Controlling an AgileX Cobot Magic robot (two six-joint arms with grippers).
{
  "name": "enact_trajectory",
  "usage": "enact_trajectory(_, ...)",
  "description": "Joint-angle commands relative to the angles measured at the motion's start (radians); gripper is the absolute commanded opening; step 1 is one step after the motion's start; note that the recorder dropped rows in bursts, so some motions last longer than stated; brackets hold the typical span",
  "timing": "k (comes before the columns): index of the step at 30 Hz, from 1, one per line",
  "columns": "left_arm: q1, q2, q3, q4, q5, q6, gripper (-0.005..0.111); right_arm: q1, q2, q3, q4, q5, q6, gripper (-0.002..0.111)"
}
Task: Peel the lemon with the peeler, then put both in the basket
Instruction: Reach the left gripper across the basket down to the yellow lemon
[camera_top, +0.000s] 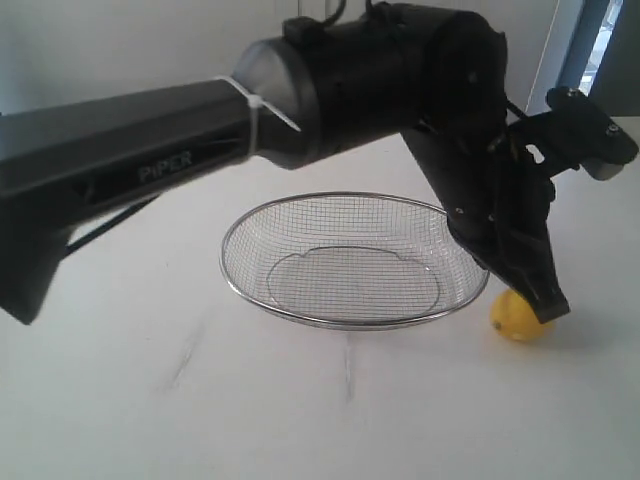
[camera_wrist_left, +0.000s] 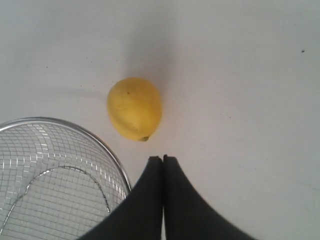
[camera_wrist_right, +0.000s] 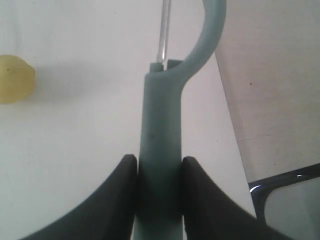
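Robotics test bench, not a domestic kitchen. A black robot arm (camera_top: 150, 140) lettered "PiPER" is extending over a bare white tabletop (camera_top: 300, 410), with a white cable tie (camera_top: 256, 108) cinching its casing. A plain pale wall (camera_top: 90, 45) is closing off the background, and a blue-grey upright frame (camera_top: 582, 45) is showing at one corner. A wire-mesh basket (camera_top: 330, 322) and a lemon (camera_top: 518, 318) are sitting on the surface as isolated props.
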Motion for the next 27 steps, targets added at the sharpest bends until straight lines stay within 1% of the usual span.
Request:
enact_trajectory(1, -0.01, 0.064, -0.058, 0.035, -0.011, -0.016, 0.0, -0.01, -0.043, 0.04, -0.048, -0.032, 0.05, 0.0)
enact_trajectory(7, -0.027, 0.12, -0.09, 0.041, -0.091, -0.014, 0.0, -0.01, -0.045, 0.05, -0.067, -0.04, 0.078, 0.0)
enact_trajectory(11, -0.044, 0.167, -0.155, 0.113, -0.075, -0.024, 0.0, -0.01, -0.045, 0.05, -0.067, -0.047, 0.084, 0.0)
enact_trajectory(16, -0.052, 0.237, -0.265, 0.116, -0.031, -0.028, 0.0, -0.01, -0.045, 0.05, -0.067, -0.056, 0.088, 0.0)
enact_trajectory(20, -0.058, 0.256, -0.29, 0.117, -0.033, -0.012, 0.0, -0.01, -0.045, 0.05, -0.068, -0.058, 0.088, 0.0)
enact_trajectory(23, -0.058, 0.256, -0.29, 0.117, -0.035, -0.01, 0.009, -0.01, -0.045, 0.05, -0.068, -0.057, 0.09, 0.0)
enact_trajectory(25, -0.058, 0.256, -0.29, 0.128, -0.045, -0.01, 0.021, -0.01, -0.045, 0.05, -0.068, -0.059, 0.095, 0.0)
enact_trajectory(27, -0.058, 0.265, -0.29, 0.142, -0.064, -0.01, 0.037, -0.01, -0.045, 0.05, -0.068, -0.059, 0.095, 0.0)
